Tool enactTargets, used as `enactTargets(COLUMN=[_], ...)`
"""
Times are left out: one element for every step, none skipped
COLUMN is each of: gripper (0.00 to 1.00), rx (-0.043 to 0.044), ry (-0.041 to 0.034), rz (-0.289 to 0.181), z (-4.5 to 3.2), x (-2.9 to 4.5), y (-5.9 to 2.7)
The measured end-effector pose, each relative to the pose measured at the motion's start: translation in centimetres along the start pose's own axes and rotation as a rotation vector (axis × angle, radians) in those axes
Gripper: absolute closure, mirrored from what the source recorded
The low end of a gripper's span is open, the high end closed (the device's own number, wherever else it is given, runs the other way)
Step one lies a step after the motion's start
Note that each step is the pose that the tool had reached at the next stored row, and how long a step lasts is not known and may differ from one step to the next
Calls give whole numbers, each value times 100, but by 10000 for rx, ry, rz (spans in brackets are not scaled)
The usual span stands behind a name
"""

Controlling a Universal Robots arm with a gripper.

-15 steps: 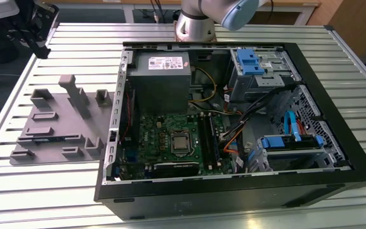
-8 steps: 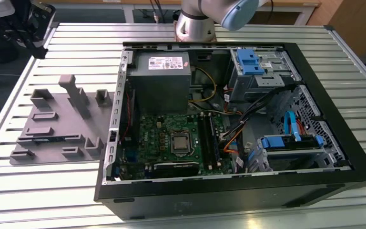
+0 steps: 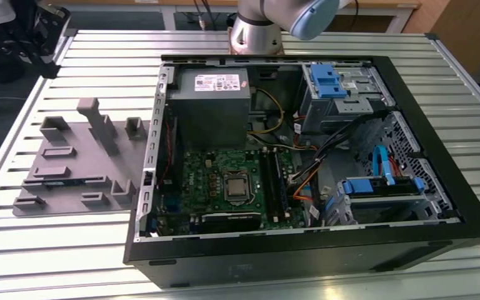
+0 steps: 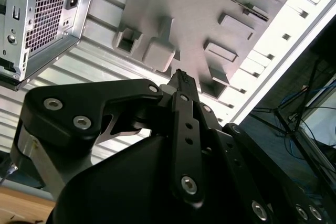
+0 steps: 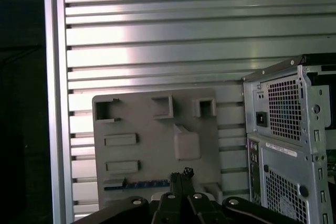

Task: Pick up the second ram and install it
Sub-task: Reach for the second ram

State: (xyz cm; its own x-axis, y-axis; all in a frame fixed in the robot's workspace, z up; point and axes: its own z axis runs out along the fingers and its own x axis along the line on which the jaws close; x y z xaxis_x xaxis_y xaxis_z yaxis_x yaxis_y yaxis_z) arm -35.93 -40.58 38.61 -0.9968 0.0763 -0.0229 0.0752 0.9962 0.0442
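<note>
Black bolted metal fingers (image 4: 187, 124) of the gripper (image 4: 181, 75) seem clenched together, empty; near them the slim blue second ram (image 5: 137, 184) lies slotted in a matte gray holder tray (image 5: 136, 114); in the lower left of the exterior view that tray rests on the ribbed aluminium table (image 3: 107, 56).

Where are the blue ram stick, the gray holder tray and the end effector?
blue ram stick (image 5: 139, 184): first wrist view, middle of its visible blue edge.
gray holder tray (image 5: 152, 151): first wrist view, bare flat face.
end effector (image 5: 182, 174): first wrist view, midway between its fingertips.
</note>
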Motion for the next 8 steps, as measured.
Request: enactTargets(gripper=[89,89,89,89,89,89,89,89], rx=[0,0,0,0,0,0,0,0], ry=[0,1,1,1,1,1,1,1], rz=[1,0,0,0,0,-1,-2,-2], z=[0,0,-1,-1,-1,-1,-2,-2], x=[4,9,14,22,29,35,37,38], y=[-5,-9,-13,-15,-16,-16,-16,-16])
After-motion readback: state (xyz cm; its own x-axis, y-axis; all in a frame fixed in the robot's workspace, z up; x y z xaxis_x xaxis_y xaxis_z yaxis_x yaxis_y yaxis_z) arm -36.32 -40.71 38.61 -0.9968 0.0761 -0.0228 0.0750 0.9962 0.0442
